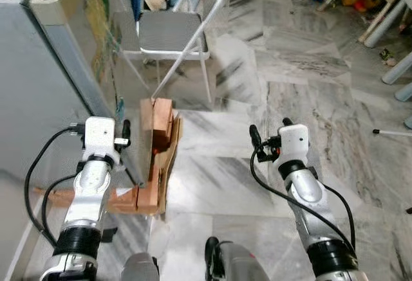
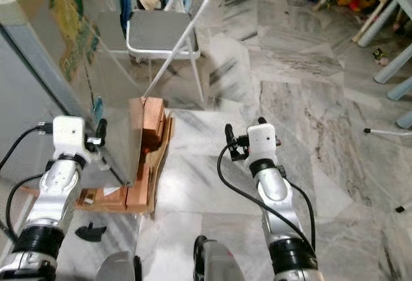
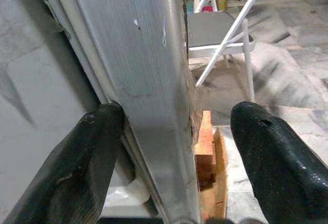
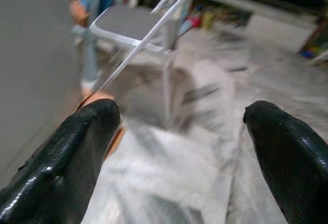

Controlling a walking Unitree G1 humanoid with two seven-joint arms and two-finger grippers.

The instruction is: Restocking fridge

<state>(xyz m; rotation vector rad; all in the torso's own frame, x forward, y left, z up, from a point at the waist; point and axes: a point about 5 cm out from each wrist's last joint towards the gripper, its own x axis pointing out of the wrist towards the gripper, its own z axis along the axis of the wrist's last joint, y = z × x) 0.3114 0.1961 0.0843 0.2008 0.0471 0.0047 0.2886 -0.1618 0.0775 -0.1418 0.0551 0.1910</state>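
Note:
The grey fridge [image 1: 32, 94] stands at my left, and its shiny door [image 1: 90, 56] with a sticker swings out toward the room. My left gripper [image 1: 123, 138] is open and straddles the door's upright side edge. One finger [image 3: 87, 152] rests against the seal side; the other finger [image 3: 271, 152] stands clear of the outer face. My right gripper [image 1: 265, 141] hangs open over the marble floor, with nothing between its fingers [image 4: 56, 167].
Wooden blocks and cardboard [image 1: 158, 146] prop the fridge's base. A grey folding chair [image 1: 170, 33] stands just behind the door. Pale plastic furniture legs [image 1: 393, 17] are at the far right. A small black part [image 2: 90, 231] lies on the floor by my left arm.

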